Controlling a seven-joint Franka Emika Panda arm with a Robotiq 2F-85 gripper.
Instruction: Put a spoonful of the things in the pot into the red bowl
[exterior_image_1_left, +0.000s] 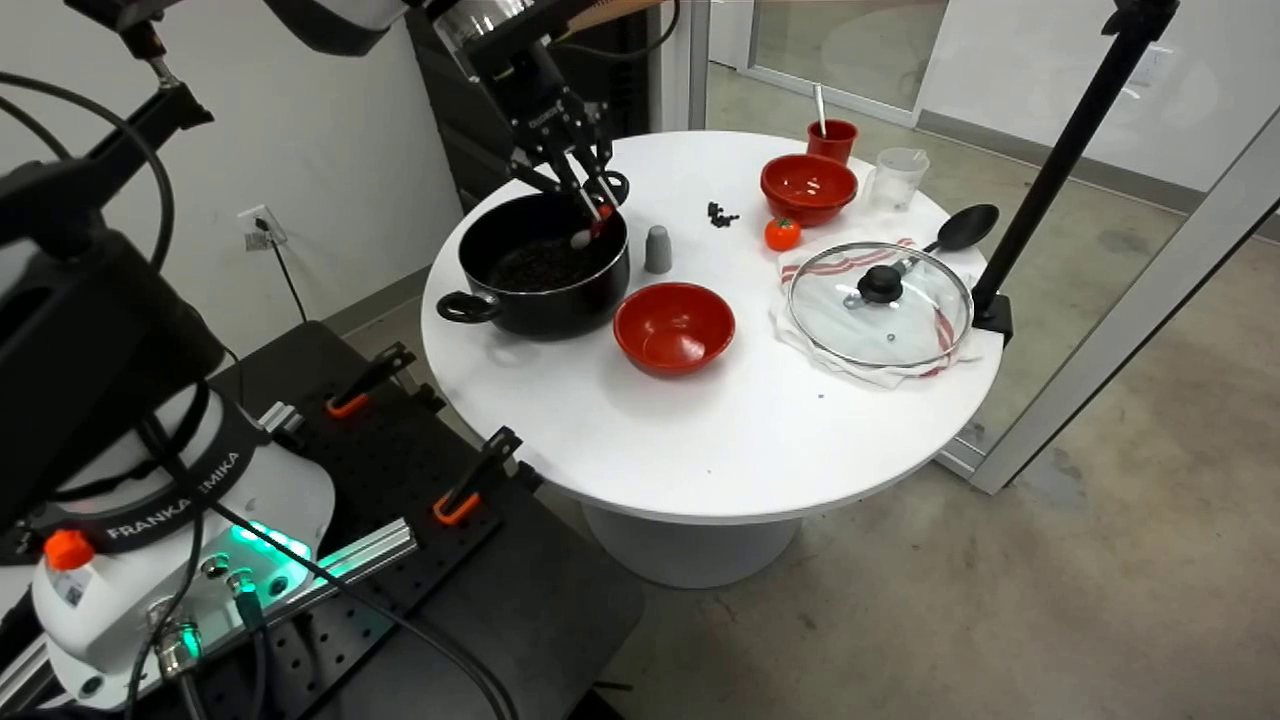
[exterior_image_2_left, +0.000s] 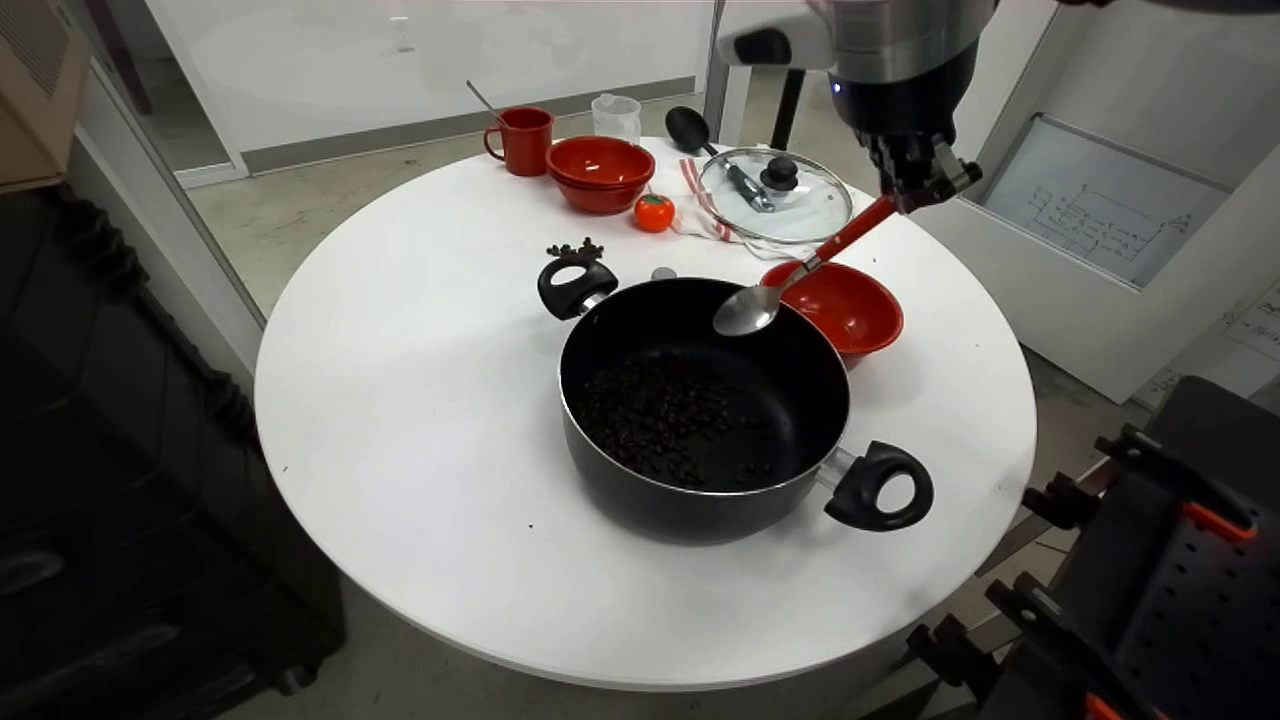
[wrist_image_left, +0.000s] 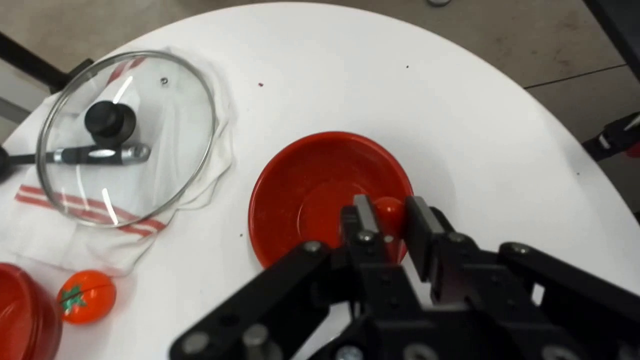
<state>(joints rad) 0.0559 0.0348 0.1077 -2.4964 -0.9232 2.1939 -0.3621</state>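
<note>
Below the pincer (wrist_image_left: 391, 212), the white table (exterior_image_2_left: 400, 420), widest. Next the pot (exterior_image_2_left: 690, 515): lower than the pincer and off to one side. Then the red bowl (exterior_image_1_left: 675, 325), also lower, just beside the pot; nothing seen inside. Pincer itself: clamped on the red handle of the spoon (exterior_image_2_left: 830, 248). Spoon's long axis slants down and away from the pincer; head at the pot's mouth in both exterior views, above or inside, cannot tell; metal looks bare. Smallest, the dark bits (exterior_image_2_left: 650, 410) on the pot floor, lower and farther from the pincer, roughly in line with that axis. Judged: scoop not yet made; calls for carrying the head onward along that slant
</note>
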